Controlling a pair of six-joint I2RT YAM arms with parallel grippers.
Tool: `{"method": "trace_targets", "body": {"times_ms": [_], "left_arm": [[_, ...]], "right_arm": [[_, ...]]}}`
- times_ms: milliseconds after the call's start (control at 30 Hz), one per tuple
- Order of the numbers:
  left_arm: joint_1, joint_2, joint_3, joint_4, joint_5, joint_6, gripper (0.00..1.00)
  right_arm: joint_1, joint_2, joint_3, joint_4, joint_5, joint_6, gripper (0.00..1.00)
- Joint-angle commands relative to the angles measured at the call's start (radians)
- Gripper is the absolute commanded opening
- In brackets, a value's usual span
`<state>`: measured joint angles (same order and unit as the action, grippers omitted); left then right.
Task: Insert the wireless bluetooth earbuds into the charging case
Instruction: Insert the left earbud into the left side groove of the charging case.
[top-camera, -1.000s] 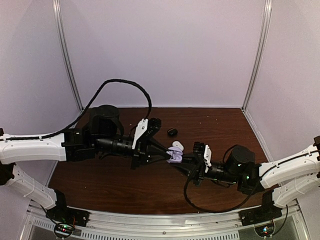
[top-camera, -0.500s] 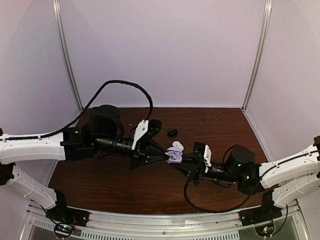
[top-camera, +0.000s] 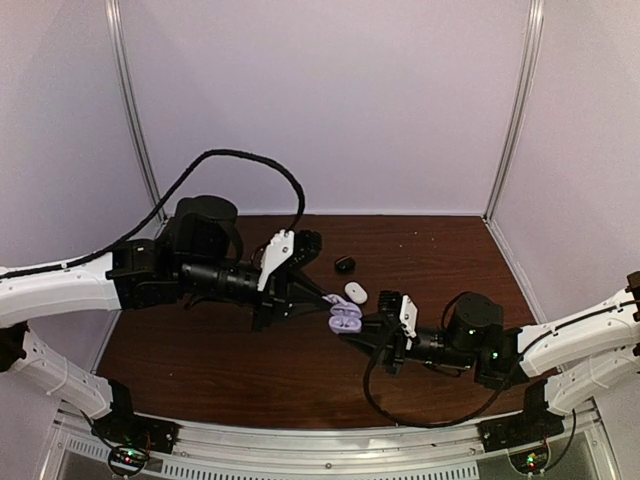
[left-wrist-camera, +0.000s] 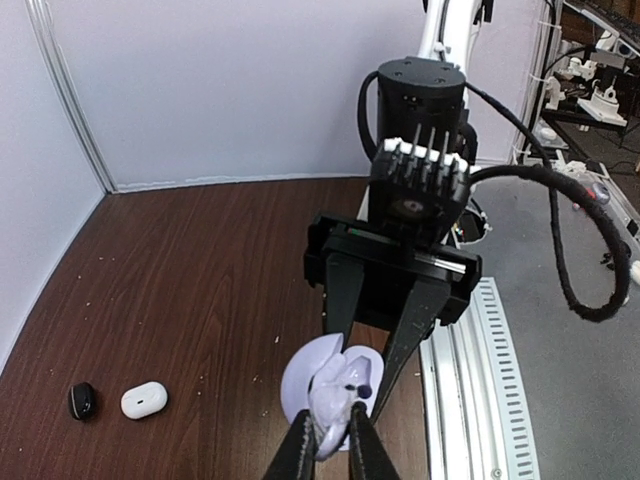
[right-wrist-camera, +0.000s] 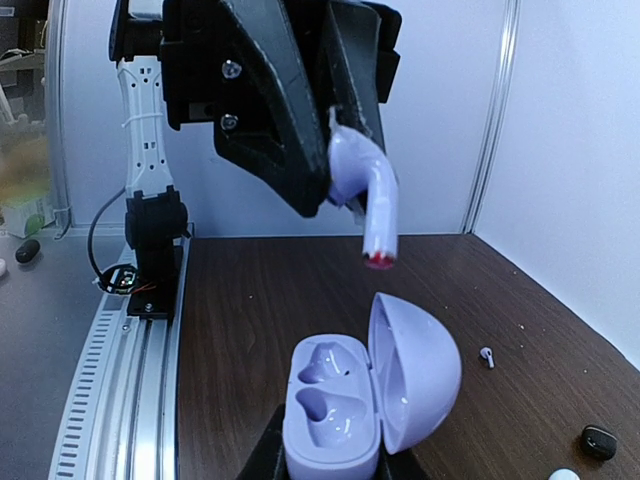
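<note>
Left arm stretched high over the desk (top-camera: 200, 350) toward centre, forearm near level. Its end effector (left-wrist-camera: 330, 420) is clamped on a pale lavender earbud (right-wrist-camera: 360, 185): glossy, rounded head, short stem hanging down, reddish at the tip.

Right arm reaches in from the opposite side. Its end effector (left-wrist-camera: 362, 362) is closed on the lavender charging case (right-wrist-camera: 345, 410), lid hinged open, two moulded wells showing.

Earbud hangs just above the open case, not touching.

White pebble-shaped case (top-camera: 355, 291) and small black item (top-camera: 345, 264) lie on the desk beyond.
</note>
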<state>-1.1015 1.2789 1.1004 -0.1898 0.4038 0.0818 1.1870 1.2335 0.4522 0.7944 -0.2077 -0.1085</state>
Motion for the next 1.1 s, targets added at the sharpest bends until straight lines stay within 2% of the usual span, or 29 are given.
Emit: {"method": "trace_targets", "body": {"times_ms": [0, 233, 1067], "left_arm": [[-0.004, -0.013, 0.064, -0.125, -0.051, 0.075, 0.11], [-0.004, 0.015, 0.088, -0.24, -0.094, 0.131, 0.11], [-0.032, 0.097, 0.125, -0.301, -0.13, 0.171, 0.11]], "right_arm": [[-0.001, -0.013, 0.032, -0.059, 0.027, 0.01, 0.0], [-0.006, -0.025, 0.065, -0.141, 0.052, 0.043, 0.0], [-0.008, 0.012, 0.139, -0.25, 0.014, 0.056, 0.0]]}}
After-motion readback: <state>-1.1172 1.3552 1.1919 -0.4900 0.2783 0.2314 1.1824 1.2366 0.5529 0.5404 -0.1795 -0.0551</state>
